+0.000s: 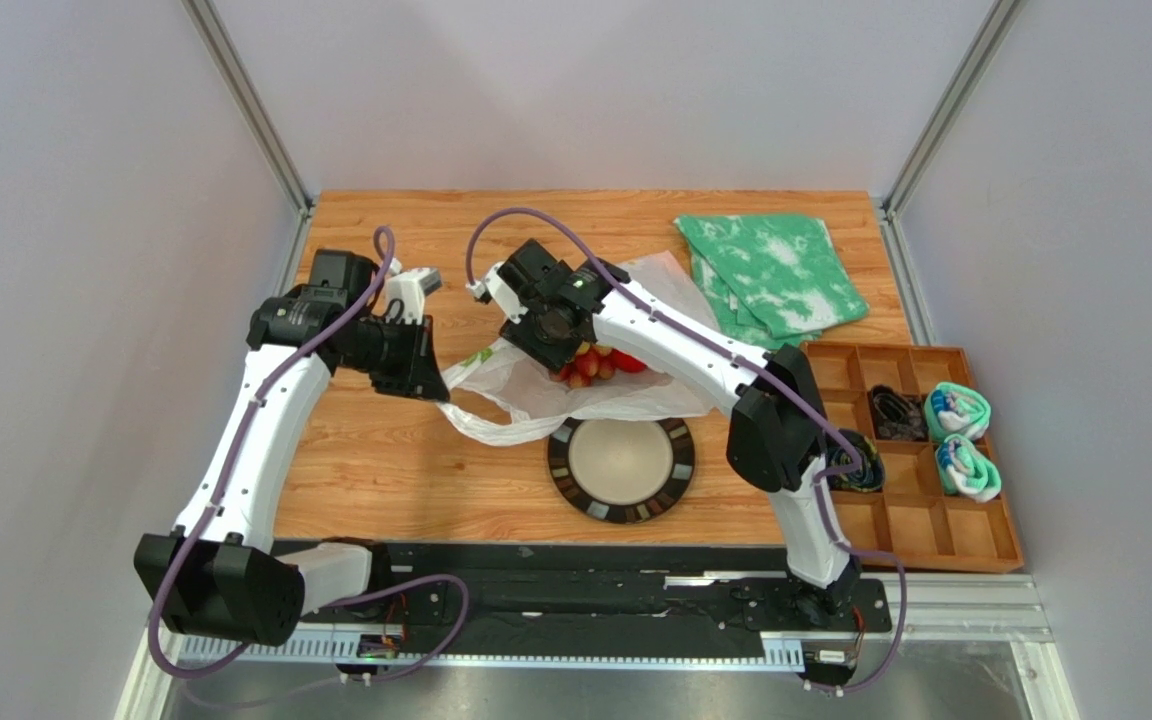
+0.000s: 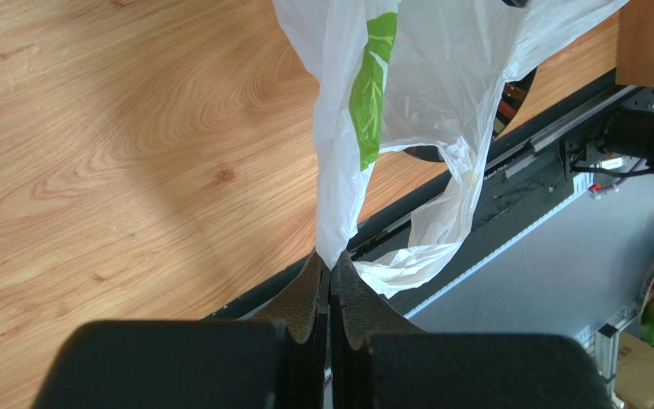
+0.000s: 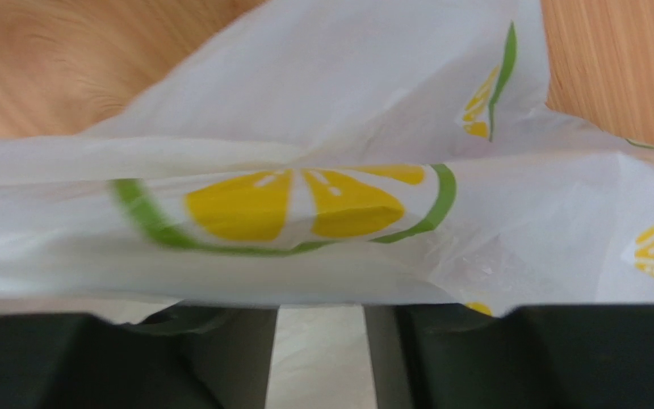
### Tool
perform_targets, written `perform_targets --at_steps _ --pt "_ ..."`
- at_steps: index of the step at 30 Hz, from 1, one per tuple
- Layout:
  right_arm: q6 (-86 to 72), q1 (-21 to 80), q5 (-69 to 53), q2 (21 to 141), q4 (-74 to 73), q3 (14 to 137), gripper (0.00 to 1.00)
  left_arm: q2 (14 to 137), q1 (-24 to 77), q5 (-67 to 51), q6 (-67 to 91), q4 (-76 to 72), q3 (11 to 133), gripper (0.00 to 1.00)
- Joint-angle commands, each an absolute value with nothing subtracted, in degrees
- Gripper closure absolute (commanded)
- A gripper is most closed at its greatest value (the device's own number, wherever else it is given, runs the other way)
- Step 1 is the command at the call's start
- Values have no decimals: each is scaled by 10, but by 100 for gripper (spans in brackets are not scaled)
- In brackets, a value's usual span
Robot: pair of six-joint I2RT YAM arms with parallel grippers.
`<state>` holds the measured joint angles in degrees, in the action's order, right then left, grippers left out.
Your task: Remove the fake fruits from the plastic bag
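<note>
The plastic bag (image 1: pixel 620 393) lies crumpled at the table's middle, white with citrus-slice prints. Red fake fruits (image 1: pixel 599 365) show at its opening; the other fruits are hidden. My left gripper (image 1: pixel 428 365) is shut on the bag's left edge and holds the film taut; in the left wrist view the bag (image 2: pixel 407 94) hangs from the closed jaws of the left gripper (image 2: pixel 330 266). My right gripper (image 1: pixel 552 338) sits at the bag's opening beside the red fruits. In the right wrist view the bag (image 3: pixel 322 153) drapes over its fingers (image 3: pixel 219 358), which stand apart; their tips are hidden.
A dark-rimmed round plate (image 1: pixel 669 483) lies just in front of the bag. A green-and-white cloth (image 1: pixel 770 270) lies at the back right. A wooden compartment tray (image 1: pixel 913 525) with rolled socks and small items stands at the right edge.
</note>
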<state>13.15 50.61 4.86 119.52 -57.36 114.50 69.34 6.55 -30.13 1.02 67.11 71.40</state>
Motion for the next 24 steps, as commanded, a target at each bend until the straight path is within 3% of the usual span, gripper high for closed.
perform_targets --at_steps 1,8,15,24 --pt "144 512 136 1222 -563 1161 51 683 61 -311 1 683 721 100" --pt "151 512 189 1259 -555 1172 36 674 61 -342 2 680 715 100" --pt "162 510 195 1249 -554 1175 40 663 61 -360 3 673 697 100" --pt "171 497 222 1302 -570 1230 36 645 58 -330 9 678 690 100"
